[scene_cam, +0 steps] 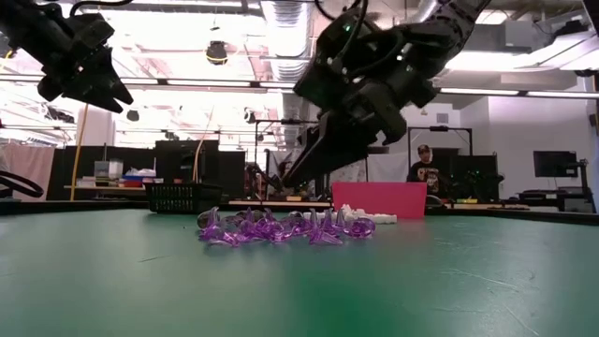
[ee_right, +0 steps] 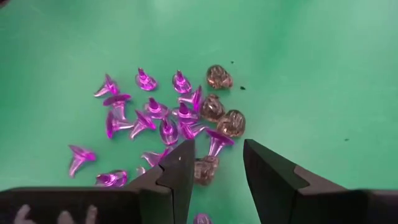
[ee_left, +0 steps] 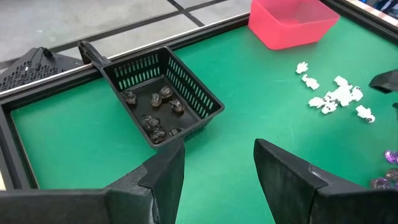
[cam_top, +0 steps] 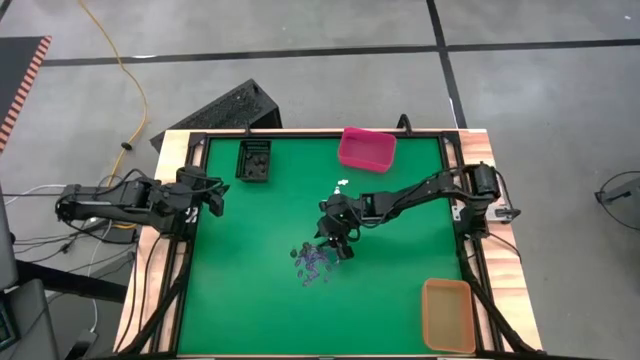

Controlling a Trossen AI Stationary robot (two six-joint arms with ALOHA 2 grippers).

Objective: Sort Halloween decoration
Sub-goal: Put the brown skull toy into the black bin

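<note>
Purple witch hats point(ee_right: 149, 115) piled mid-table with dark trinkets point(ee_right: 219, 106); right gripper point(ee_right: 214, 168) spread, empty, above pile. We risk pinching hat alongside trinket. Left gripper point(ee_left: 217, 168) spread, idle.

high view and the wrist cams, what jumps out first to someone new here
A heap of purple trinkets lies mid-table, with the right gripper open just above it and a few dark trinkets at its edge. Beyond sit the black bin, the pink bin and white trinkets between.
</note>
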